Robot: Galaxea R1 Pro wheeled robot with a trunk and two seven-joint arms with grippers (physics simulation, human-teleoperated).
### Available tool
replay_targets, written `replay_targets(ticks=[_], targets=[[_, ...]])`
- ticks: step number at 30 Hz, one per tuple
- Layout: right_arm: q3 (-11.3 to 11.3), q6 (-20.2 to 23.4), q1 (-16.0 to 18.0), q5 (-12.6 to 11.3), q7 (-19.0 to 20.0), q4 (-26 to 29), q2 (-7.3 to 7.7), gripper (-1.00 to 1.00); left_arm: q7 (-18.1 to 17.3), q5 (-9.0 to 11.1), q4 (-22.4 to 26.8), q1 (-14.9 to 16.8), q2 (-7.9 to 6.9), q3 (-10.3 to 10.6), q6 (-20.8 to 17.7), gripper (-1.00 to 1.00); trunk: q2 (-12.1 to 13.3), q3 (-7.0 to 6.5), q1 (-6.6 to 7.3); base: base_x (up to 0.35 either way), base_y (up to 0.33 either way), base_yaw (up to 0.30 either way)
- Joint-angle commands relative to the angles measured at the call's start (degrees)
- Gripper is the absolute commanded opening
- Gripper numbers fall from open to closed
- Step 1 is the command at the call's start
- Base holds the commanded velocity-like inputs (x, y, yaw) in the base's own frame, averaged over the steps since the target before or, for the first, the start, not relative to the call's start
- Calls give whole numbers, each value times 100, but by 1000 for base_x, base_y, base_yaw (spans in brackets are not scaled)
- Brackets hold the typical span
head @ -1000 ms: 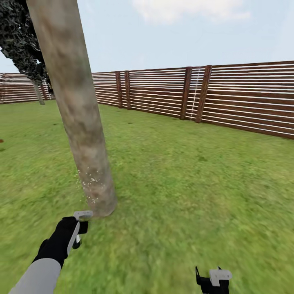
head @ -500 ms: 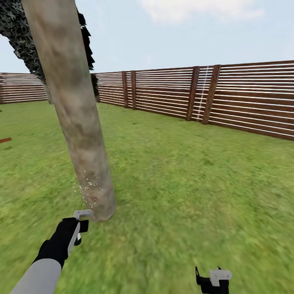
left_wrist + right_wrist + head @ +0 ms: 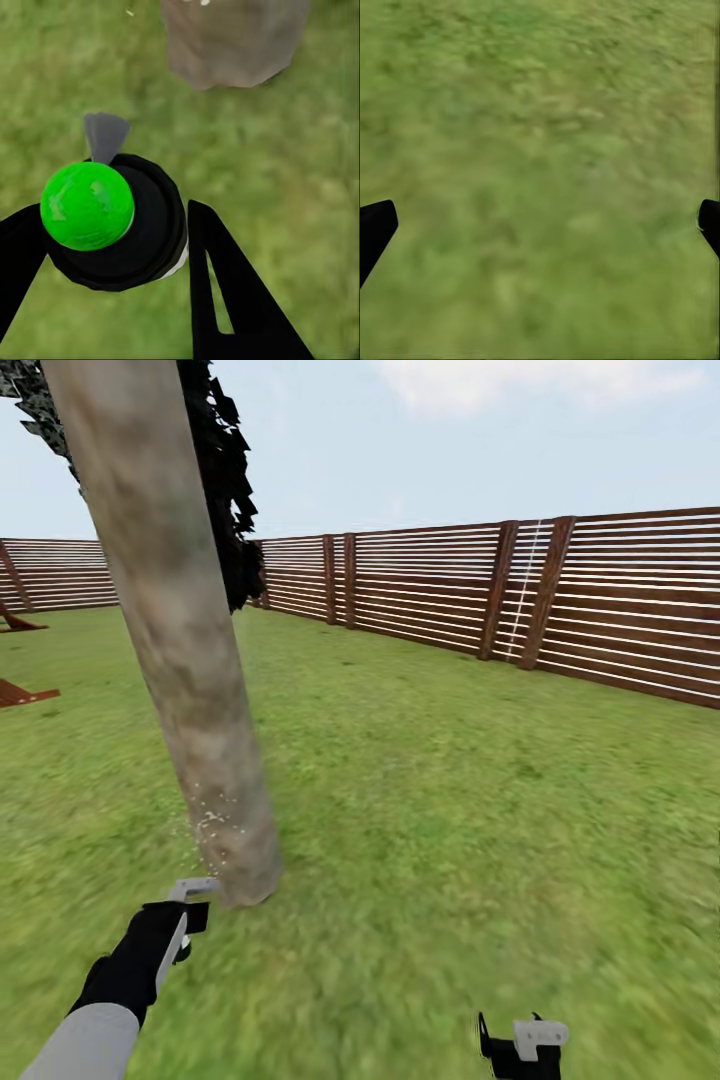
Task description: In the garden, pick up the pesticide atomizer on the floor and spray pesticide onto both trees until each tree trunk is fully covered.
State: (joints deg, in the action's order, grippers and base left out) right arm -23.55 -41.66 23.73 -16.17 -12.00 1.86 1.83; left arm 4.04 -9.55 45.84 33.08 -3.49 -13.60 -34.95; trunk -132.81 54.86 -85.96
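held between the black fingers of the left hand [image 3: 124,247]: the pesticide atomizer [image 3: 112,225], a round black body topped by a glossy green ball, grey nozzle aimed at the foot of the tree trunk [image 3: 185,650]. closed around the atomizer, that hand, low at the left of the head view and just short of the trunk's base. thick, straight, mottled grey-brown bark, leaning a little, speckled with pale droplets near the bottom. blurry green lawn [image 3: 450,780] all round, soft and patchy. right hand [image 3: 540,217] spread wide over bare grass, black fingertips at either edge of its wrist view. behind the trunk, dark angular foliage [image 3: 225,480]; beyond, a brown horizontal-slat fence [image 3: 600,600] closing the garden, pale sky above.
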Motion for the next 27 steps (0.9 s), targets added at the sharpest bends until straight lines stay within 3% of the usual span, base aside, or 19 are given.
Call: replay_targets(ticks=[1,2,4,6,8,10,11,14,18,22,25,27], targets=[[0,0,0,0,1,-1,1,100,1,-29,-33,-18,169,22,252,-100,0,0,0,134,-251,0],[0,0,0,0,2,-2,1,100,0,-44,-153,-25,345,41,350,-100,0,0,0,134,-251,0],[0,0,0,0,2,-2,1,100,2,-74,-311,-28,504,241,409,-100,0,0,0,134,-251,0],[0,0,0,0,5,-2,1,100,20,-72,-397,-29,577,615,426,-100,0,0,0,134,-251,0],[0,0,0,0,5,-2,1,100,26,-79,-417,-30,533,696,433,-100,0,0,0,127,-253,0],[0,0,0,0,3,-2,1,100,23,-70,-449,-126,373,630,434,-100,0,0,0,115,-258,0],[0,0,0,0,5,-2,1,100,15,-53,-477,-245,128,439,439,-100,0,0,0,110,-260,0],[0,0,0,0,0,-2,1,100,10,-64,-503,-434,-46,-94,460,-100,0,0,0,109,-260,0],[0,-7,0,0,-4,-2,1,100,25,-82,-510,-584,-8,-221,949,-100,0,0,0,95,-159,150],[0,-4,0,0,-4,-2,1,100,40,-55,-501,-526,148,-214,963,-100,0,0,0,11,-13,272],[0,-4,0,0,-4,-2,1,100,66,-56,-498,-506,153,-258,970,-100,0,0,0,0,-1,278],[0,-1,0,0,-3,-2,1,100,541,-28,-499,-508,160,-274,990,-100,0,0,0,0,0,276]])
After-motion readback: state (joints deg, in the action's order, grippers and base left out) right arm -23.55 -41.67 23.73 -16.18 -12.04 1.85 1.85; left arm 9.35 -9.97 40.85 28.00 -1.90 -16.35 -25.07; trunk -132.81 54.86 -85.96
